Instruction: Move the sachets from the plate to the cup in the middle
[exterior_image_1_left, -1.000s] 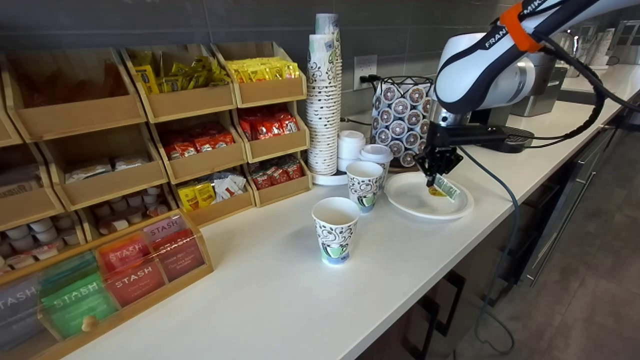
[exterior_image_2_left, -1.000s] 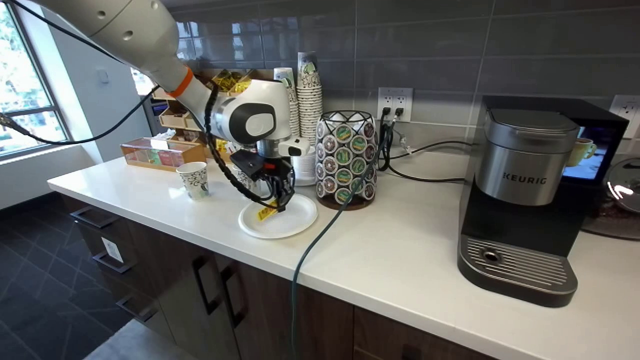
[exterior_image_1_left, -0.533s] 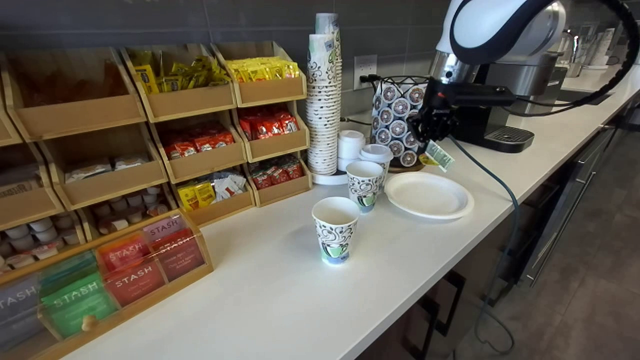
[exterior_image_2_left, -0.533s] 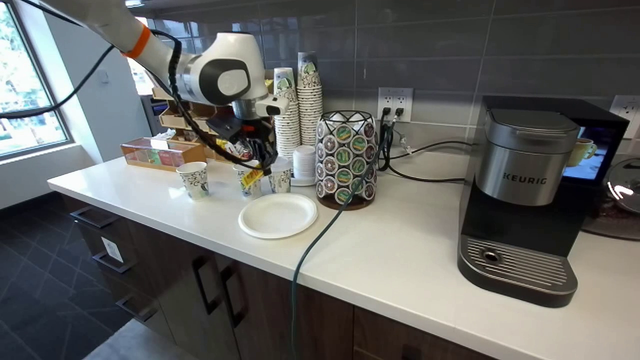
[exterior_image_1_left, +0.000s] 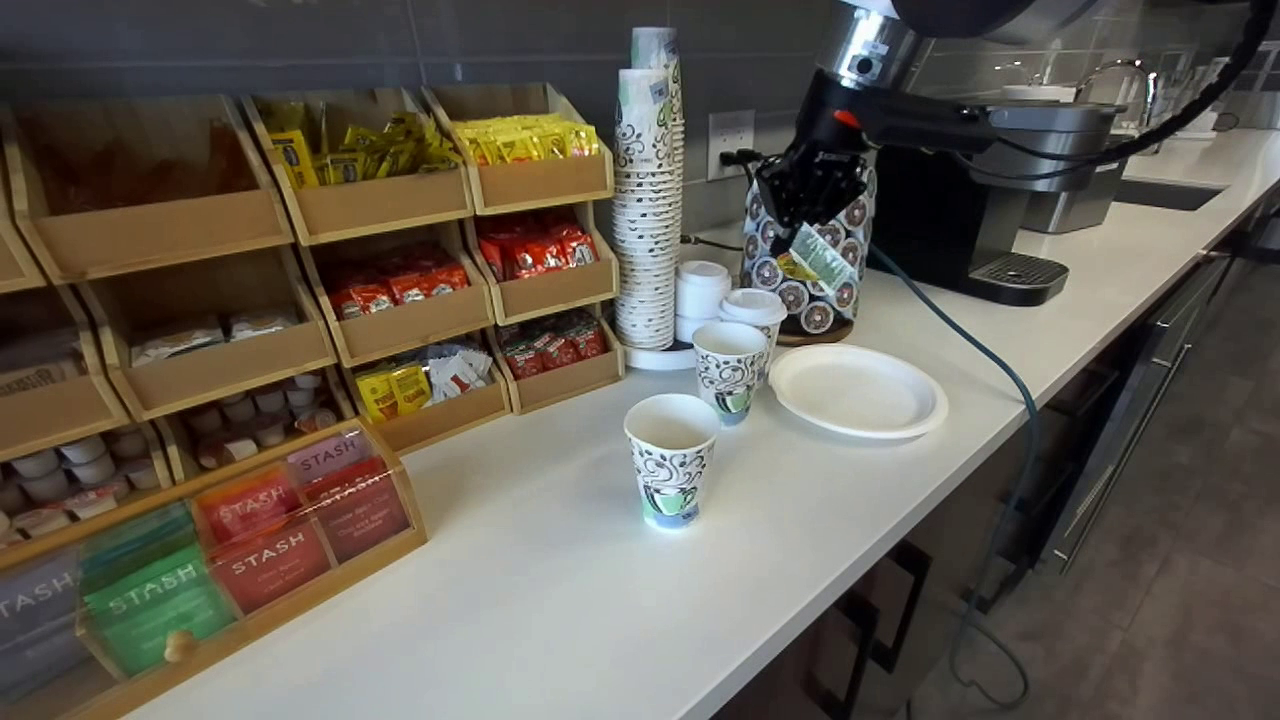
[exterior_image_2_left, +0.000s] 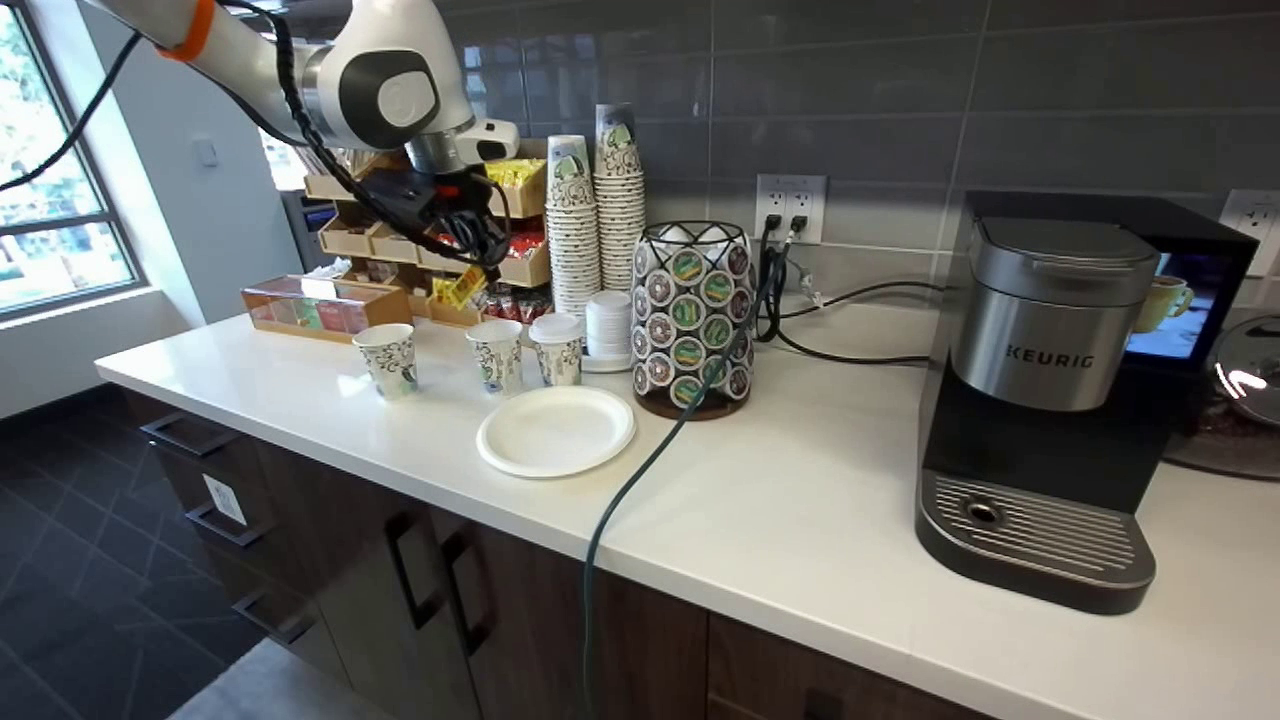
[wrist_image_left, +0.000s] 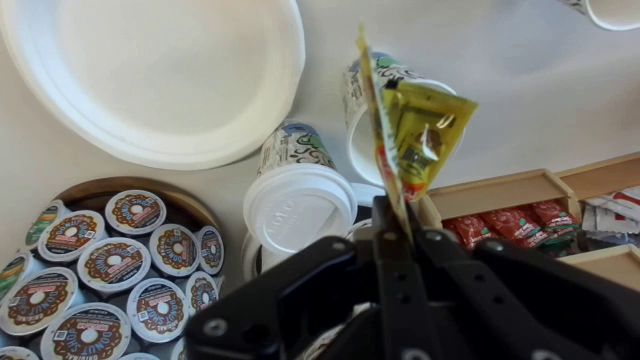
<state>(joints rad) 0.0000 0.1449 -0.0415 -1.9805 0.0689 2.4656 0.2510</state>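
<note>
My gripper is shut on yellow sachets. Two show in the wrist view, one nearly edge-on, fanned out from the fingertips. In an exterior view a white and green printed face shows beside a yellow one. The gripper also shows in an exterior view, raised above the level of the cups. The round white plate is bare. The middle cup stands upright between a lidded cup and an open cup. In the wrist view the sachets partly cover the middle cup's mouth.
A round rack of coffee pods stands behind the plate. Tall cup stacks and wooden bins line the wall. A coffee maker stands farther along the counter. A green cable hangs over the counter edge.
The gripper has lifted the sachets off the plate and risen, moving toward the cups and bins. The plate is now bare. The cups have not moved.
</note>
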